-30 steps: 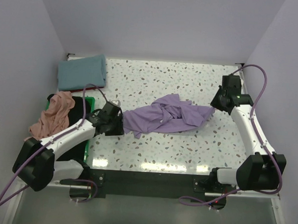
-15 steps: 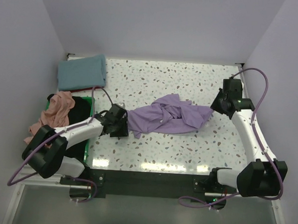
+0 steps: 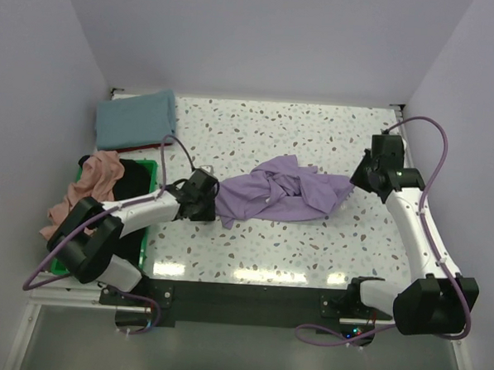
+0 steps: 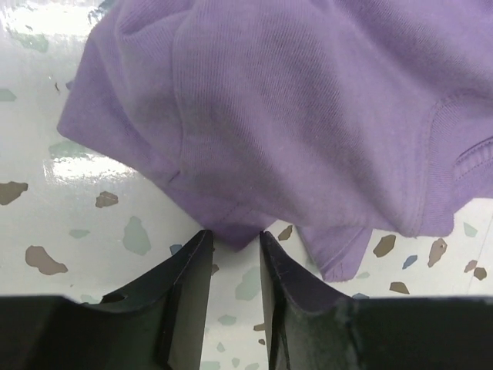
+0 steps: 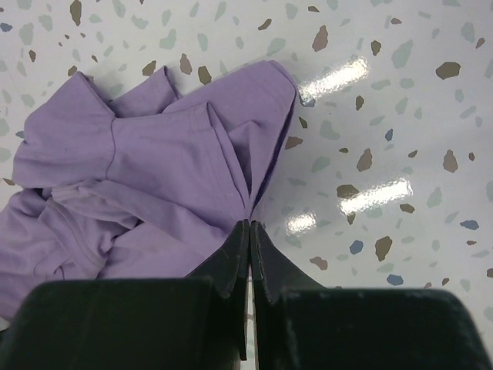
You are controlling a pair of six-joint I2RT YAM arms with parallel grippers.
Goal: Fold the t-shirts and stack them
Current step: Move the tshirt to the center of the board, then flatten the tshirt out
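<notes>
The purple shirt (image 3: 275, 195) lies crumpled in the middle of the table (image 3: 316, 131). Our right gripper (image 5: 249, 225) is clenched on its 3 o'clock edge. Our left gripper (image 4: 235, 245) straddles the 9 o'clock corner, jaws slightly apart, and we cannot tell if it pinches. We should bite deeper there, then draw both ends apart evenly.

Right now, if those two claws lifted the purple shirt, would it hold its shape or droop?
Likely floppy: the lavender t-shirt lies crumpled in soft folds, so it should sag between the right gripper, shut on one edge, and the left gripper, open at the other. Probably light, being thin cloth. It may slide easily on the glossy table.
</notes>
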